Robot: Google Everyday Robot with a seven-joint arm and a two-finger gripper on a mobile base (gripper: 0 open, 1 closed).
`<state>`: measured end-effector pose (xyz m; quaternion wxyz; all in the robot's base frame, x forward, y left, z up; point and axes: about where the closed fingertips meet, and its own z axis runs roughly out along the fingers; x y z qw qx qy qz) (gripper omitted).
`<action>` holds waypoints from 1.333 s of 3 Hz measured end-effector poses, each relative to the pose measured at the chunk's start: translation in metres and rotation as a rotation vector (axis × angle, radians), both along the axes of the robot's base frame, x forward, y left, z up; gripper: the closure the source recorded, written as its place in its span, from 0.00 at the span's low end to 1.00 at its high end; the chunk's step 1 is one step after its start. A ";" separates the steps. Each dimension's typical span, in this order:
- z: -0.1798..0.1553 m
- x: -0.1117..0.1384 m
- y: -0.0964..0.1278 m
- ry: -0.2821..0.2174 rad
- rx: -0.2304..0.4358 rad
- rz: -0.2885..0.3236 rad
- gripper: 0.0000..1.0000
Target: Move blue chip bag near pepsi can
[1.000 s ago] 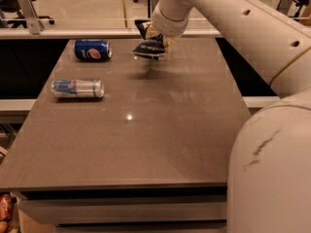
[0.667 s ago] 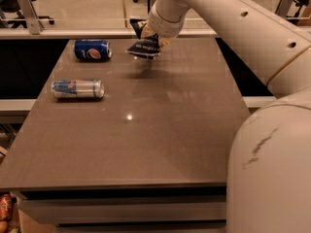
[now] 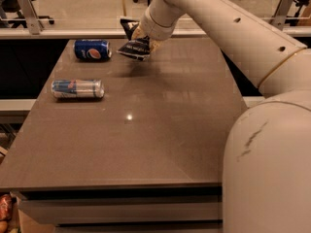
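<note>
The gripper [image 3: 139, 37] is clamped on the blue chip bag [image 3: 131, 49], holding it lifted just right of the pepsi can [image 3: 92, 49]. The bag looks light, soft and crinkly, with foil that is likely slippery. A pinch on a crimped edge seems the surest hold and would spare the fragile chips.

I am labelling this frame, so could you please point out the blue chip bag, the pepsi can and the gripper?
blue chip bag [image 3: 133, 50]: camera view, middle of its foil face.
pepsi can [image 3: 92, 50]: camera view, side wall at the logo.
gripper [image 3: 136, 37]: camera view, right of the can, where it grips the bag.
</note>
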<state>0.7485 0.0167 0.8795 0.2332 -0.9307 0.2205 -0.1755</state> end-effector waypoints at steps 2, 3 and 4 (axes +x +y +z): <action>-0.010 0.011 0.016 -0.008 0.050 0.016 1.00; -0.010 0.016 0.023 -0.020 0.071 0.026 1.00; -0.011 0.019 0.029 -0.027 0.082 0.037 1.00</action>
